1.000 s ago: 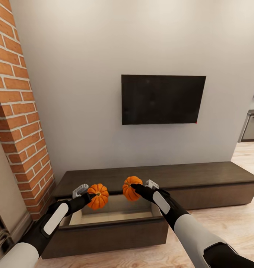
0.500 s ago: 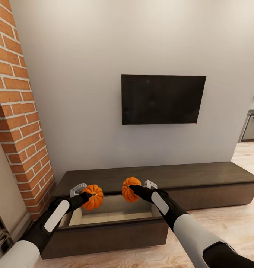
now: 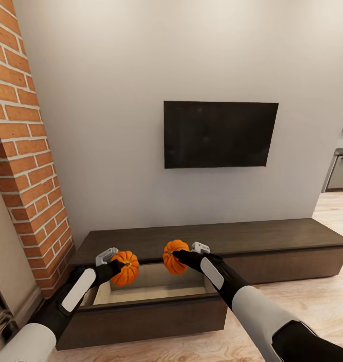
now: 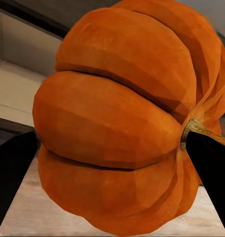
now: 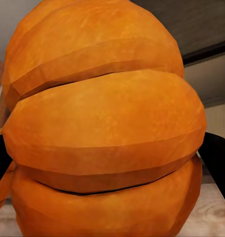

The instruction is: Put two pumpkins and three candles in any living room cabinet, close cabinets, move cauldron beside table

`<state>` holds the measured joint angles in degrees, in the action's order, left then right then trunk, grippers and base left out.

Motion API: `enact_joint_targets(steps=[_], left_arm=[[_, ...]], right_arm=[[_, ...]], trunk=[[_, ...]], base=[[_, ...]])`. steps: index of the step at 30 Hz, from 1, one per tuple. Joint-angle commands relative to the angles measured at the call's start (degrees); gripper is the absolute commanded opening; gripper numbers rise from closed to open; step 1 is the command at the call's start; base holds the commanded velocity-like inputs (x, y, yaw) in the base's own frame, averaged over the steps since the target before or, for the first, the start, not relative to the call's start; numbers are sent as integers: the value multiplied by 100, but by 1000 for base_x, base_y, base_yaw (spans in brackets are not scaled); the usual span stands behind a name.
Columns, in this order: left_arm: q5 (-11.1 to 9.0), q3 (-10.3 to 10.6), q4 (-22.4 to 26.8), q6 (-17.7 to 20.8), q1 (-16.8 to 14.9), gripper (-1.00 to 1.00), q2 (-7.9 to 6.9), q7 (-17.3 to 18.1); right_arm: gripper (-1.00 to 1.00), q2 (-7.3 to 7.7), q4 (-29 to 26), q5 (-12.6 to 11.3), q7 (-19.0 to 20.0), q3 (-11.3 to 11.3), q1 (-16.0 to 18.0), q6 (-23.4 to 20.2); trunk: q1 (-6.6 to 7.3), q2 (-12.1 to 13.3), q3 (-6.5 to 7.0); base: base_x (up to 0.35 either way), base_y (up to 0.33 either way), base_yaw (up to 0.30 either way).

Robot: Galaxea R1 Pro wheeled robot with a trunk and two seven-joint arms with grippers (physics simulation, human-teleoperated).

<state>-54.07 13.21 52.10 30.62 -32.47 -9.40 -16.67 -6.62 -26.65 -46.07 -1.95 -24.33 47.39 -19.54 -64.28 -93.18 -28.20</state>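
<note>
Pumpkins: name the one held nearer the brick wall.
The pumpkin in the left claw, over the open drawer's brick-side end. The other pumpkin, in the right claw, hangs toward the TV side.

Dark-brown cabinet (image 3: pixel 272 236) on pale wood floor (image 3: pixel 312 301); flat top bare, left drawer (image 3: pixel 151 294) pulled open.

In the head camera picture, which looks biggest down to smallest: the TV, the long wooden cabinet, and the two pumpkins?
1. cabinet, widest thing there.
2. TV.
3. left pumpkin and right pumpkin: they look about alike, so I won't rank them.
</note>
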Motion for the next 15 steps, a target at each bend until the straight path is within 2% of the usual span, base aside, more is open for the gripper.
enact_joint_targets(steps=[1,7,15], left_arm=[[-75,22,12,23,-11,-100,1,-144],[-79,32,19,72,-29,-100,142,-322],[-73,33,19,248,-47,-100,193,-360]], right_arm=[[-100,3,-7,-34,-37,-32,6,-13],[-100,1,-7,-34,-42,-45,7,-28],[-100,-28,-15,-31,-43,-46,7,-61]], trunk=[[0,-4,-6],[0,-4,-6],[0,-4,-6]], base=[[0,0,0],[0,0,0],[0,0,0]])
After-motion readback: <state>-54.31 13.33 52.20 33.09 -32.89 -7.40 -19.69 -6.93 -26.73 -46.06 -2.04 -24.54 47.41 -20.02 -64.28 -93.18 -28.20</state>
